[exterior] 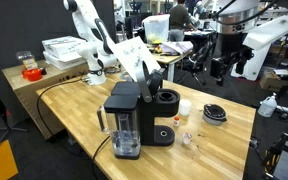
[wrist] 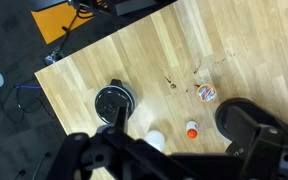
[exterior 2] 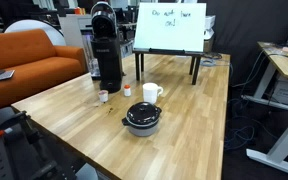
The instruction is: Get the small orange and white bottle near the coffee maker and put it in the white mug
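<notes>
The small orange and white bottle (wrist: 206, 93) lies on the wooden bench (wrist: 104, 60) close to the foot of the coffee maker (exterior 2: 106, 50), apart from every other object; in an exterior view it shows as a small pale thing (exterior 2: 103, 96) just in front of the machine. The white mug (wrist: 156, 140) stands upright on the bench, between the coffee maker and a round black dish (wrist: 114, 100). From above, the mug's inside looks plain white. A small orange-capped item (wrist: 191, 130) sits between the mug and the coffee maker's black cylinder (wrist: 239, 118), touching neither.

The coffee maker's clear jug (exterior: 126, 140) sits at its back; what it holds cannot be made out. The round black dish (exterior 2: 142, 118) is near the mug, on the side away from the machine, and its top looks closed over.

The gripper (wrist: 134, 155) hangs well above the bench as a dark blur along the lower edge of the wrist view. It grasps nothing visible, and its jaws are spread.
</notes>
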Controlling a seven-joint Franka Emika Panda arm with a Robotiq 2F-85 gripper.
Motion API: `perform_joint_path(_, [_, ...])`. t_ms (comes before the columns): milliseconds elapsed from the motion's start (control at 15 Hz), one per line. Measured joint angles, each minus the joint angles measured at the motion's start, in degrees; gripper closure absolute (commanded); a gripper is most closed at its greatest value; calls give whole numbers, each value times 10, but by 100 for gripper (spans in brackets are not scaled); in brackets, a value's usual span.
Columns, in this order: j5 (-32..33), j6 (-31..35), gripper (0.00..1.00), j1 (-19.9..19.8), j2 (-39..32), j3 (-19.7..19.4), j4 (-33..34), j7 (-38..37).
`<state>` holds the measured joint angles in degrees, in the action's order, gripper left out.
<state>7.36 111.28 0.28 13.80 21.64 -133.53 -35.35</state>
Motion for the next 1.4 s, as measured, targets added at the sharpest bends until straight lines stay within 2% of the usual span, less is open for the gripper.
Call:
perform_joint_path(467, [8, -1, 0, 22, -6, -24, 0, -9])
perform_joint_path(1133, [8, 2, 0, 30, -5, -31, 0, -9])
perform_joint_path(1400, [-26, 70, 0, 40, -9, -61, -1, 30])
